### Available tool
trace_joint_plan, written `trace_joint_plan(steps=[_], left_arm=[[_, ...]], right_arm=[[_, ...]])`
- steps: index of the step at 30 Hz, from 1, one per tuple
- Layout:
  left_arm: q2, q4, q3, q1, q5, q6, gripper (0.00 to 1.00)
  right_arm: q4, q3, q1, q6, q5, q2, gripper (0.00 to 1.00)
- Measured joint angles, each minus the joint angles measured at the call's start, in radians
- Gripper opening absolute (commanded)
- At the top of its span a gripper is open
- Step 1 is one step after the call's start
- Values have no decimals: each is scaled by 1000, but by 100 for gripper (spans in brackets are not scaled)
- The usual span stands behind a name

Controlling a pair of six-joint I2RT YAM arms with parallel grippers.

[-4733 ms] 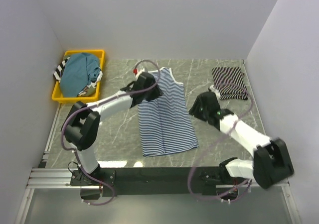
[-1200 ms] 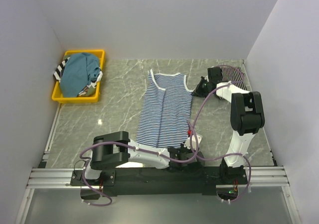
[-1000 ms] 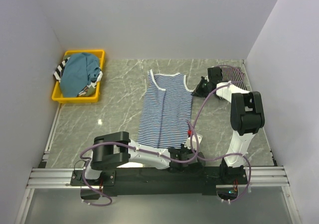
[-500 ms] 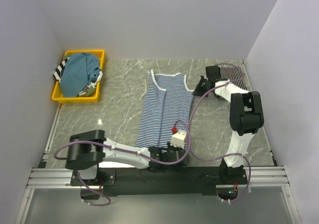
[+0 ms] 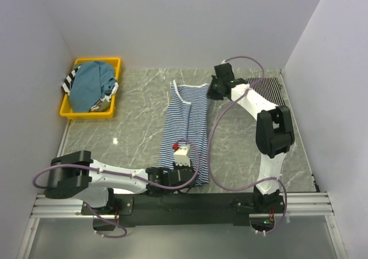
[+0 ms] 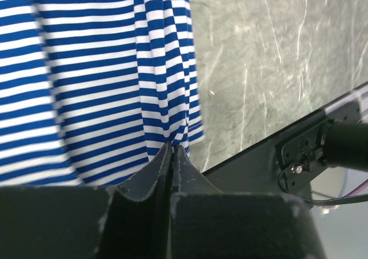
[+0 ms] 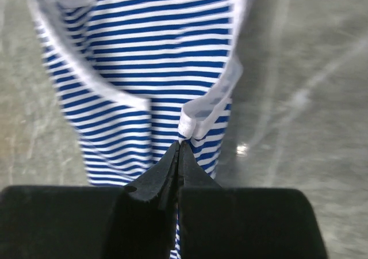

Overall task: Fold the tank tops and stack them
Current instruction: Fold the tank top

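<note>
A blue-and-white striped tank top (image 5: 185,124) is lying lengthwise on the marble table (image 5: 132,132). Its long axis is running from the far wall toward the arms' bases, with the scooped neck pointing away and the hem nearest the bases. The left gripper (image 6: 172,148) is clamping the hem near its right corner, jaws pressed together on a pinch of bunched fabric. The right gripper (image 7: 180,144) is pinching the bottom of the white-edged right armhole at the far end, fingers closed tight on it. From above, the garment's right side is doubling over toward the middle. The left wrist is covering part of the hem. A black striped top (image 5: 270,88) at the far right is showing only partly behind the right arm. In the yellow bin (image 5: 86,115) at far left, a teal top (image 5: 89,86) is hiding most of what is lying beneath it.
</note>
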Motion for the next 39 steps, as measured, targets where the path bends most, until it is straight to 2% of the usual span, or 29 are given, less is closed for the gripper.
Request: trace_joint_plan(steps=[7,18,33,35,36,37,39], left_arm=[[-119,-35,-85,8,-16,-85,4],[-214,-102,-200,10,-16,-200,1],[-291,-225,-215,9,-33,-295,3],[-309,-233,-217,10,-37,-306,6],[-315,-234,-219,9,-40,-312,12],[-322,-237,-222,9,-42,-315,16],[-327,-250,-226,9,-37,-323,24]], right_arm=[[-56,165,106,7,41,121,0],[-135,309,174,24,69,288,0],[-137,323,189,60,71,297,0],[-132,322,189,61,70,297,7],[-126,320,189,64,69,297,11],[-124,320,189,65,68,297,19],[-107,317,188,64,70,297,29]])
